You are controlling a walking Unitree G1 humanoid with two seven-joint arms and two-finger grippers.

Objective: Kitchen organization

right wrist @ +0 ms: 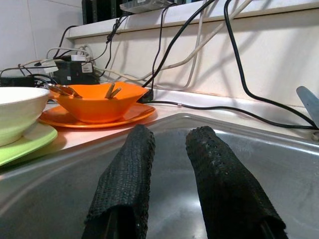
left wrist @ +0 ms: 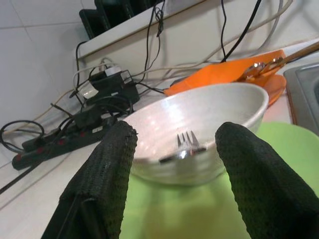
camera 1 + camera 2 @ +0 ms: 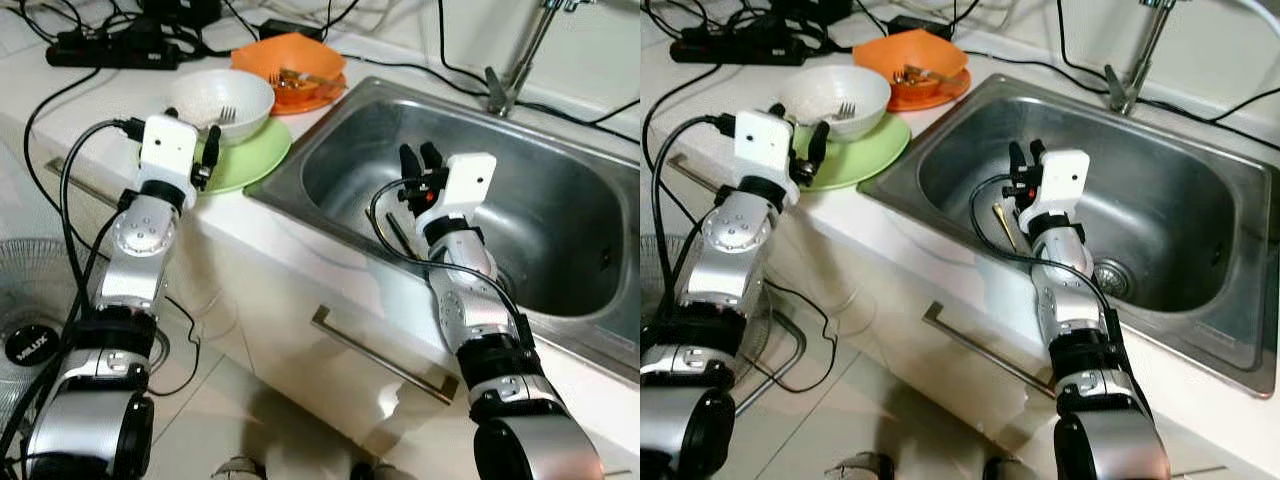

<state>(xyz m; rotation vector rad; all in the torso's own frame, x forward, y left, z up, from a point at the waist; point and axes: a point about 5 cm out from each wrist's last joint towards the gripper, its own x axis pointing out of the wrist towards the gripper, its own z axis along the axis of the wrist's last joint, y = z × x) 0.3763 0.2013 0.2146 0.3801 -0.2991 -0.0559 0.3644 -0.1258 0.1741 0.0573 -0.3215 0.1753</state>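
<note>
I see the sink (image 3: 560, 140) on my right, set into the counter (image 3: 300, 235). Left of it a bowl (image 3: 200, 95) sits on a plate (image 3: 250, 155), with a fork (image 3: 226, 115) inside. Behind them a second bowl (image 3: 265, 55) rests on its own plate (image 3: 330, 95). A power strip (image 3: 110, 50) lies further left. The tap (image 3: 515, 60) stands behind the sink.

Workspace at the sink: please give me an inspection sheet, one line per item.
Surface: white counter with steel sink.
Job's things: white bowl holding a fork, on a green plate; orange bowl with utensils, on an orange plate.
Clutter: a utensil in the sink.
Grippers: left pincer open before the white bowl; right pincer over the sink, slightly parted.
Cables: power strip, black cables.
Surroundings: faucet, fan.
</note>
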